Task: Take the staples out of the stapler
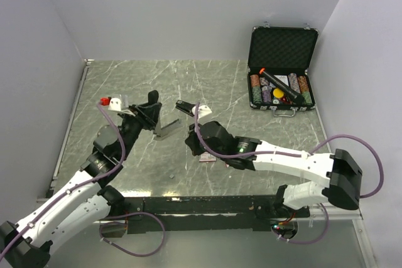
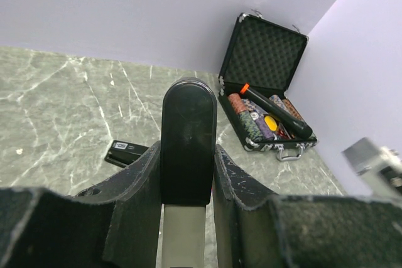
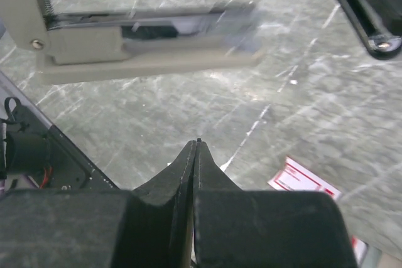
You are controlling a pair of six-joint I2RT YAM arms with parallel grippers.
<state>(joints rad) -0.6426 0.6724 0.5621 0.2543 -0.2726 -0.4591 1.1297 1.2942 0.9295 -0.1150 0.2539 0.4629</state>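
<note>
The black stapler [image 1: 152, 100] is held up off the table by my left gripper [image 1: 149, 112], hinged open, with its silvery rail [image 1: 166, 128] angled out to the right. In the left wrist view my fingers [image 2: 235, 174] clamp the black arm [image 2: 188, 136] from both sides. The rail [image 3: 144, 36] crosses the top of the right wrist view, slightly blurred. My right gripper [image 1: 190, 142] is shut just right of the rail. Its tips [image 3: 198, 145] meet, with a tiny dark speck between them that I cannot identify. A small grey speck [image 1: 171, 172], possibly a staple piece, lies on the table.
A small flat black piece with a label [image 1: 187, 108] lies behind my right gripper, also in the left wrist view [image 2: 127, 153]. A red-and-white box [image 1: 207, 159] lies under the right arm. An open case of chips [image 1: 281, 70] holding a black tube with an orange end [image 1: 282, 86] stands at the back right.
</note>
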